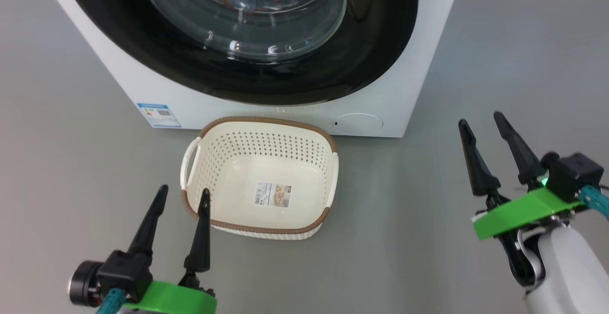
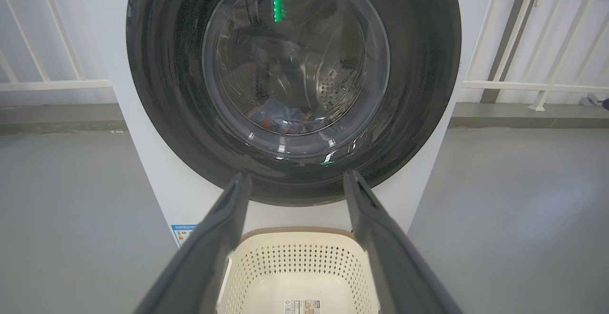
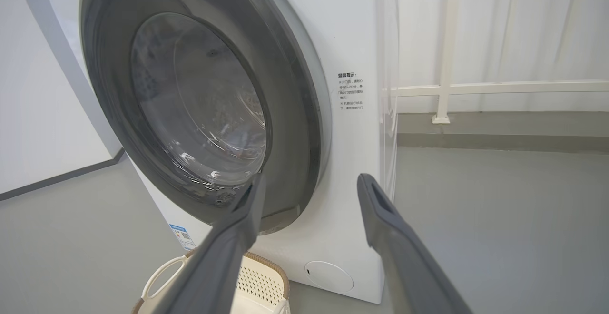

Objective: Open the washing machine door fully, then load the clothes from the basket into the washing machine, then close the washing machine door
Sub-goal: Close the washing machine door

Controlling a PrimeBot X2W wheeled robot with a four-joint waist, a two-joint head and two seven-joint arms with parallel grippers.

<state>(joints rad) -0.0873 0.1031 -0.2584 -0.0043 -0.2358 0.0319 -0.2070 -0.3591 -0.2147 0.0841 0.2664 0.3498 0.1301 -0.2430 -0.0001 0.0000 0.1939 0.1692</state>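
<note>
In the head view I am holding my left gripper (image 1: pixel 184 190) spread near the basket (image 1: pixel 266 120), which is sitting on the floor (image 1: pixel 71 161) just before the washing machine (image 1: pixel 142 85). My right gripper (image 1: pixel 479 119) is hanging spread too, well off to the right.

In the left wrist view the washing machine door (image 2: pixel 418 66) is lying shut, with the clothes (image 2: pixel 285 116) showing through it.

In the right wrist view my fingers (image 3: pixel 228 252) are standing apart before the door's lower edge.

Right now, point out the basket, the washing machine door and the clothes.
basket (image 1: pixel 266 150): head view, perforated back wall.
washing machine door (image 2: pixel 423 76): left wrist view, black ring right of its glass window.
clothes (image 2: pixel 280 116): left wrist view, blue fabric seen through the door's glass.
</note>
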